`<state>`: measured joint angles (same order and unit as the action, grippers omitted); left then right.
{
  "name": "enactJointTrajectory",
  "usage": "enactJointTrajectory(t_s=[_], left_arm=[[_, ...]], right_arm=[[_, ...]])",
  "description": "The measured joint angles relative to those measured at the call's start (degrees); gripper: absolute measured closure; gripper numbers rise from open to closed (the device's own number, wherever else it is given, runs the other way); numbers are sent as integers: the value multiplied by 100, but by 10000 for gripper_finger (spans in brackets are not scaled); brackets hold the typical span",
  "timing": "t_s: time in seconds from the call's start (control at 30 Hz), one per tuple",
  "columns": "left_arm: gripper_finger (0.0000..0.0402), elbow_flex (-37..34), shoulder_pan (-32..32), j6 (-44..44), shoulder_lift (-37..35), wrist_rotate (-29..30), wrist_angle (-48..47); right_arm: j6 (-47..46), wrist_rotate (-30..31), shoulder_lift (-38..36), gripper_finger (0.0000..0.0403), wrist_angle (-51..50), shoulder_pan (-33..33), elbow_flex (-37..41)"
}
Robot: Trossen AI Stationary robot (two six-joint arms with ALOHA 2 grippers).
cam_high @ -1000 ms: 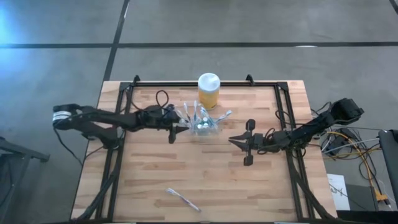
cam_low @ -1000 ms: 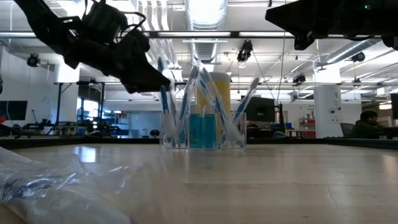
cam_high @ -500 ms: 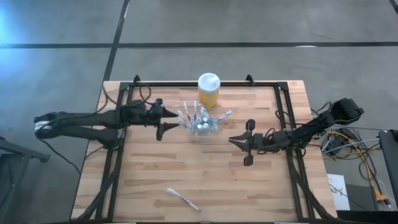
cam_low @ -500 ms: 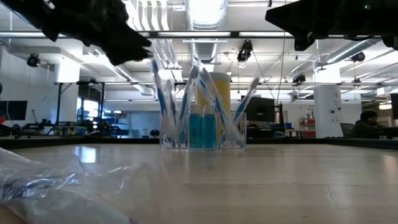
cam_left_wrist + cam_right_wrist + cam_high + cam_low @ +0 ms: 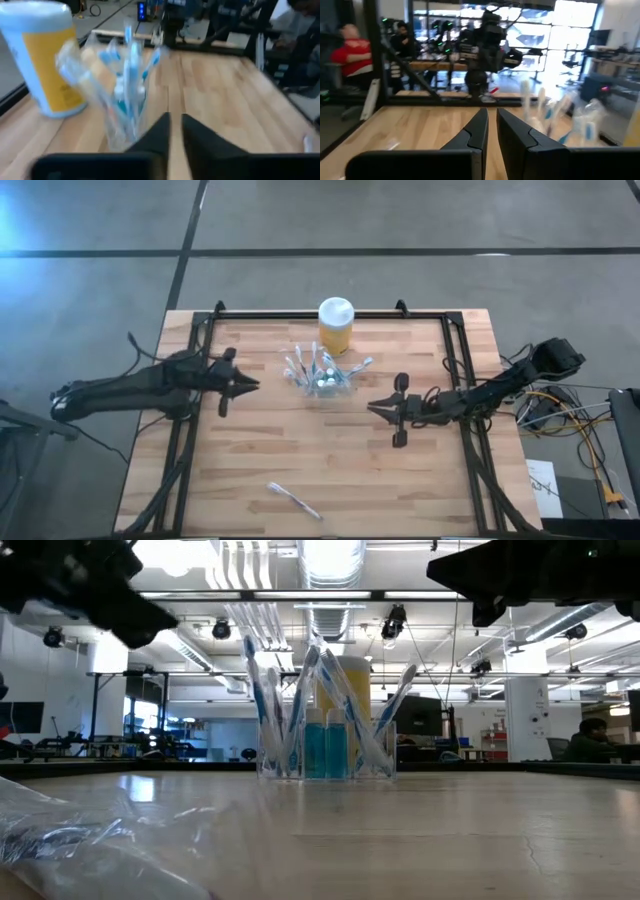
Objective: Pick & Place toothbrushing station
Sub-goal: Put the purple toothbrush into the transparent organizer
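Note:
The toothbrushing station [image 5: 322,378] is a small clear holder that stands on its base on the wooden table, midway across and toward the far edge. It holds blue and white toothbrushes and small tubes, and also shows in the low view [image 5: 327,750] and the left wrist view [image 5: 120,102]. My left gripper [image 5: 250,384] hovers to the left of it, nearly shut and empty, pointing at it [image 5: 175,119]. My right gripper [image 5: 376,408] hangs to the holder's right and nearer the front, shut and empty [image 5: 492,114].
A yellow jar with a white lid [image 5: 336,325] stands just behind the holder. A wrapped toothbrush [image 5: 293,500] lies near the table's front edge, and its crinkled clear wrapper [image 5: 60,840] fills the low view's corner. A black frame [image 5: 200,320] runs along the table's edges.
My left gripper has drawn back from the holder's left side toward the table's left edge, rising a little. Its fingers stood apart half a second ago and are now closing on nothing. The holder and its toothbrushes have stayed where they were.

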<state>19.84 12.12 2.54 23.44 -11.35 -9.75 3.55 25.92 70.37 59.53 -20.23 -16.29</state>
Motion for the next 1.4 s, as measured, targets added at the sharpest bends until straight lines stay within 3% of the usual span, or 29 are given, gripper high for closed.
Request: enactJointTrajectory(t_s=[0.1,0.3,0.43,0.6,0.87,1.0,1.2,1.4], left_arm=[[391,-303,0,18,-324,151,-219],[397,-1287,-10,706,-891,30,1416],[397,-1625,-11,706,-1139,15,1529],[398,-1641,-9,466,-1381,-12,1060],[396,-1295,-9,472,-1894,80,307],[388,-1290,-9,791,-1994,76,208],[392,-1302,-10,1236,-1984,74,93],[392,-1317,-11,1377,-1967,72,19]], right_arm=[[-43,-360,0,367,-121,2,2],[-454,-1054,58,367,-407,0,-46],[-994,-1301,301,367,-677,-31,-39],[-1283,-1278,893,367,-621,-24,-356],[-1698,-1205,2481,367,-941,-26,-2064],[-2737,-1251,3120,368,-2282,-55,-3202],[-3948,-1296,4055,379,-5698,-206,-5327],[-4387,-2162,4905,374,-8204,-277,-7499]])
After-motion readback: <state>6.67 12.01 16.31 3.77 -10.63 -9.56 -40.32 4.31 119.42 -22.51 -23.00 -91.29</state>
